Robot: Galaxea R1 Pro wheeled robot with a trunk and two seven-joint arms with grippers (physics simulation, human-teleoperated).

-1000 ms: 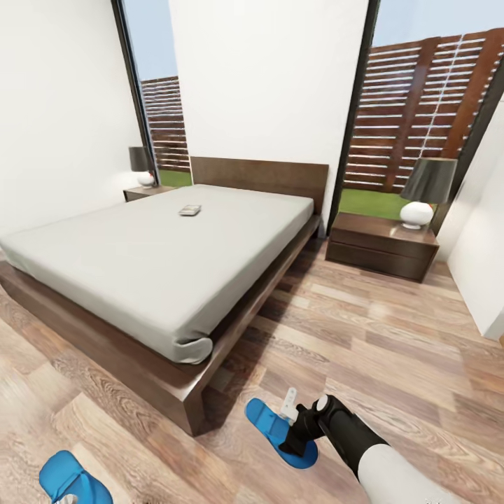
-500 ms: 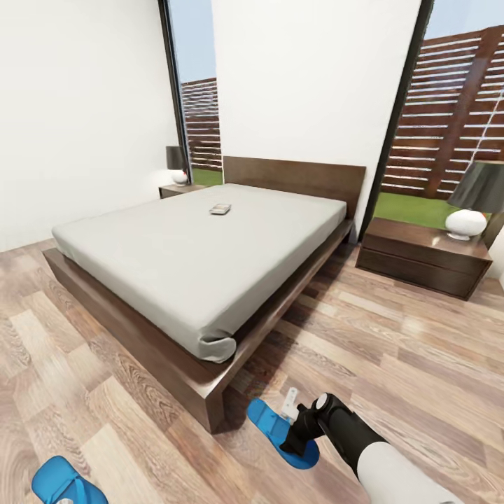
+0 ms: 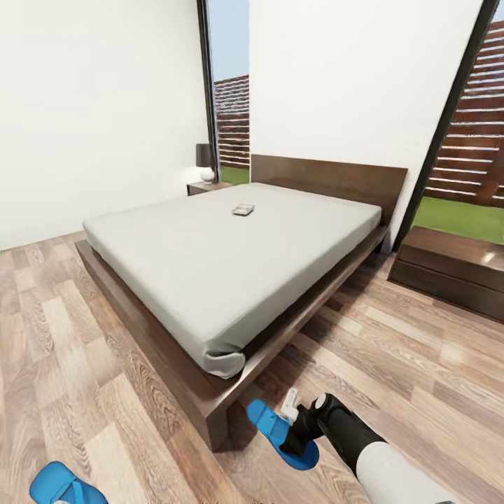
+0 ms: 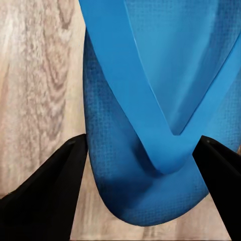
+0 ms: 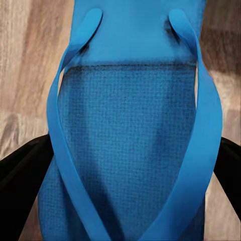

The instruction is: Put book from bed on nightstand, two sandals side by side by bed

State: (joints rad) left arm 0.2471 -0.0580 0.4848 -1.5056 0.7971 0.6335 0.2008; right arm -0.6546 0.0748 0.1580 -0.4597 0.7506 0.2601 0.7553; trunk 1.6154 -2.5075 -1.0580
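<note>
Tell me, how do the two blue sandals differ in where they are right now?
The sandal at the right end effector sits by the bed's foot corner; the other sandal is out over open floor, far from it. The first shows whole, the second is cut by the picture's edge. Both are bright blue, each framed between dark fingers.

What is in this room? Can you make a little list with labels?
room: bedroom, wood floor, white walls
bed: grey mattress, dark frame
book: lying on the mattress
near nightstand: right of bed
far nightstand: lamp on top
right gripper: holding a blue sandal by the bed corner
left gripper: around the other sandal
</note>
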